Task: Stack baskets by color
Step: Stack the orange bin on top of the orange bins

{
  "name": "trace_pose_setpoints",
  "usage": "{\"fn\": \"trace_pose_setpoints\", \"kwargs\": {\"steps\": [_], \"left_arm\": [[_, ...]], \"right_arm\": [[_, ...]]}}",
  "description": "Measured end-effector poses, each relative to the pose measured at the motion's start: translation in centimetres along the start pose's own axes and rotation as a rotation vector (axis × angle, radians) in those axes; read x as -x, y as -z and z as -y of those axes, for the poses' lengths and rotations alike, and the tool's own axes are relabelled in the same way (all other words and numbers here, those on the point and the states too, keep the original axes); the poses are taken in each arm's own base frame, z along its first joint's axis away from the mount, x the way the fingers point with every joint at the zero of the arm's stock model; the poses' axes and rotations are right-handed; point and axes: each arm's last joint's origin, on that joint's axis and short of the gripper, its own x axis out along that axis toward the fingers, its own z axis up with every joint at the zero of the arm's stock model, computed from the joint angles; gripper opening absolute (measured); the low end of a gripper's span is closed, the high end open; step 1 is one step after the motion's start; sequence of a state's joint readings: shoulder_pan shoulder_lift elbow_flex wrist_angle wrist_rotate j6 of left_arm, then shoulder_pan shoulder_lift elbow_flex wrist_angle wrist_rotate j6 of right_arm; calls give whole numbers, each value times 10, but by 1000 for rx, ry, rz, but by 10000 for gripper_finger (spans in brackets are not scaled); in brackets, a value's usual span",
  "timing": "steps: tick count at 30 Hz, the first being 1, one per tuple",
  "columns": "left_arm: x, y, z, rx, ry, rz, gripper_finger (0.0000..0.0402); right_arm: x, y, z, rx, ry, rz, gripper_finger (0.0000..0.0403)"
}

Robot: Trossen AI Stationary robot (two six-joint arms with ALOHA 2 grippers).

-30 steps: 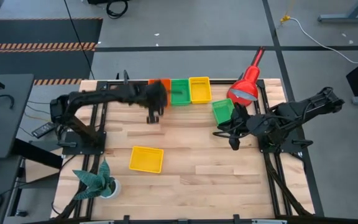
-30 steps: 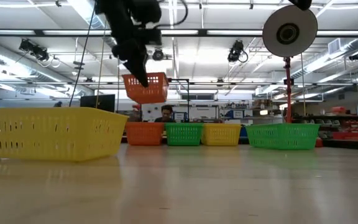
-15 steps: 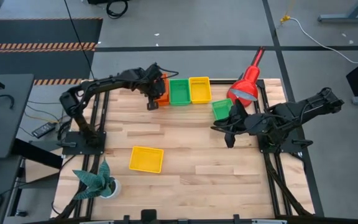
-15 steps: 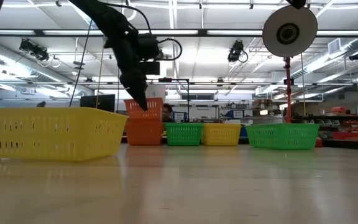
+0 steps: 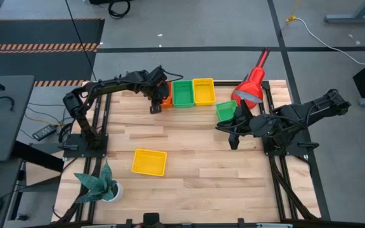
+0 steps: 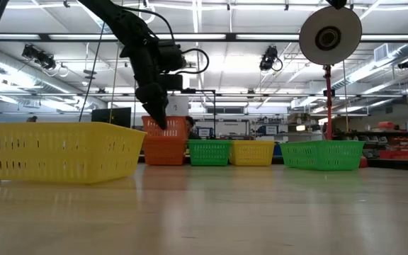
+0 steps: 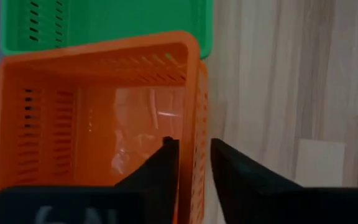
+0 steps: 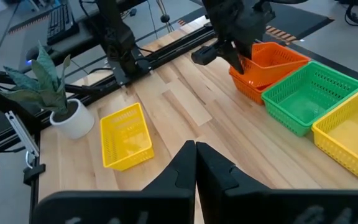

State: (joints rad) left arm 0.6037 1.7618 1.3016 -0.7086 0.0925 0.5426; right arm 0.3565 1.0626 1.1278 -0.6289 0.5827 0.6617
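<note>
Overhead, the left tool (image 5: 155,105) is seen at the orange basket (image 5: 165,94) on the surface's (image 5: 195,149) far edge, beside the green basket (image 5: 183,92). Level view: orange basket high atop another, slightly tilted. Left wrist: fingers (image 7: 166,163) straddle its wall, slightly parted; release judged underway. Right tool (image 8: 196,155) shut, empty. Next, the lone yellow basket (image 5: 149,161) is to be fetched.

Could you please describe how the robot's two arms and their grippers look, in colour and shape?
Both arms are black, built of slim jointed segments. The left gripper and the right gripper each have two dark, wedge-shaped fingers tapering to the tips. A black cable loops beside the left arm in the low view. No markings are legible.
</note>
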Motion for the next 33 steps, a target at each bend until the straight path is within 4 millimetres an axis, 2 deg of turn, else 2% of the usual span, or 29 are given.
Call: {"fn": "trace_pose_setpoints", "kwargs": {"steps": [5,9,15,18,27,30,33], "left_arm": [[11,-5,-2,45,11,-21,150],[17,-9,-4,122,12,-5,165],[6,-10,-4,107,-46,56,123],[6,-13,-7,127,-97,79,97],[6,-17,-4,140,-103,99,42],[6,-18,-2,94,-100,95,37],[6,-18,-2,74,-102,97,56]], "right_arm": [[0,0,0,2,-2,-2,10],[0,0,0,9,-1,-4,9],[0,1,1,16,7,-10,10],[0,1,1,10,7,-10,10],[0,1,1,7,7,-9,11],[0,1,1,6,7,-9,11],[0,1,1,6,7,-9,11]]}}
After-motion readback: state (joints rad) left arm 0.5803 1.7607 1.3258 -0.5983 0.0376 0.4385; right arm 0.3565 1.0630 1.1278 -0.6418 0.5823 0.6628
